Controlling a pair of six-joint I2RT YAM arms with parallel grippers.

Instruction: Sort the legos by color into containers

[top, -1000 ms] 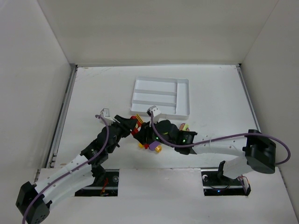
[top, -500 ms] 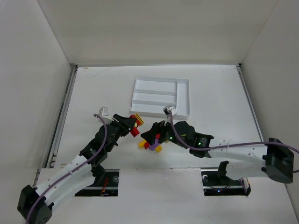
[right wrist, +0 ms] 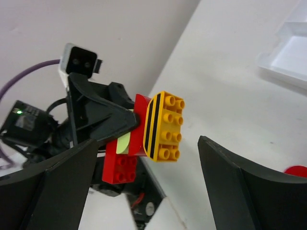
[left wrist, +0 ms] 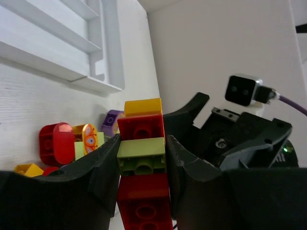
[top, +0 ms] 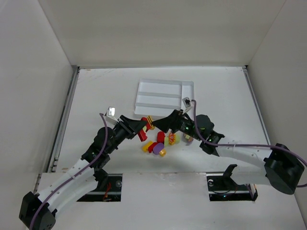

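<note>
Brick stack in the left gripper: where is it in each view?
Top external: brick stack centre, just below the tray.
Left wrist: bottom centre, clamped in the left gripper.
Right wrist: centre, yellow end foremost.
Shared landmark: the tray, top left in left wrist, top right in right wrist.

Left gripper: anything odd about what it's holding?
Yes. The left gripper is shut on a stack of bricks clipped together: orange-yellow, red, lime, red. That is mixed colours in one piece, so it fits no single colour slot as it is.

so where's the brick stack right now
Top view: the stack is left of centre, clamped in the left tool, between the tray and the loose bricks.
</note>
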